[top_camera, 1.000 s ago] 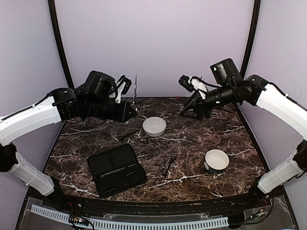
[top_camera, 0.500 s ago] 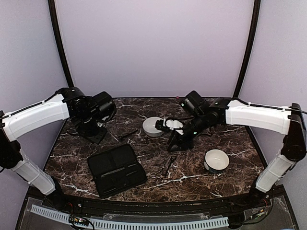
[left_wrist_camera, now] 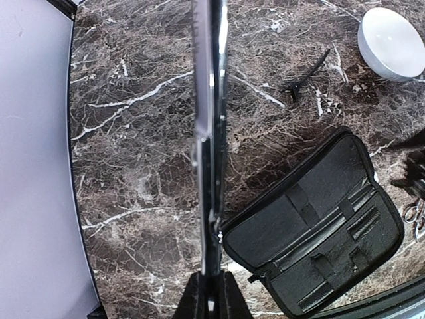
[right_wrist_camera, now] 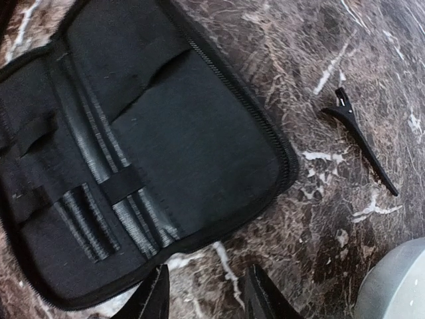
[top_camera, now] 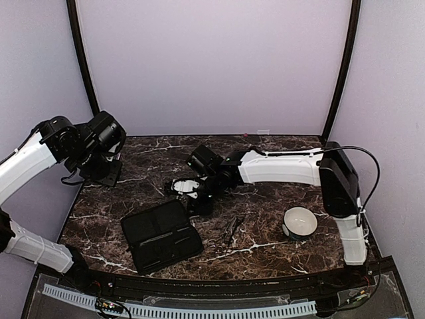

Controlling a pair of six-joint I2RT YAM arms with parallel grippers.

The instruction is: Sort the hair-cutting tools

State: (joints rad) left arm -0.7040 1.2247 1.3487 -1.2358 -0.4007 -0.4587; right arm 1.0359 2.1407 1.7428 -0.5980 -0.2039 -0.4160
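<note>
Left gripper [left_wrist_camera: 211, 296] clenched on one silver scissors [left_wrist_camera: 208, 119] above the table's [top_camera: 279, 256] left edge, right gripper [right_wrist_camera: 206, 278] parted and empty over one open black case [right_wrist_camera: 133, 133], one black clip [right_wrist_camera: 362, 143] beside it, white bowl [left_wrist_camera: 392, 43] mid-table, second white bowl [top_camera: 300, 221] front right, loose tools [top_camera: 232, 230] front centre, count unclear.

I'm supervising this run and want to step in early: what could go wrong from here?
1. The right tool stands open over the edge of the open black case. Descending there could snag the fabric and shift the case.
2. The left tool pinches the silver scissors by one end, so they might slip or twist.
</note>
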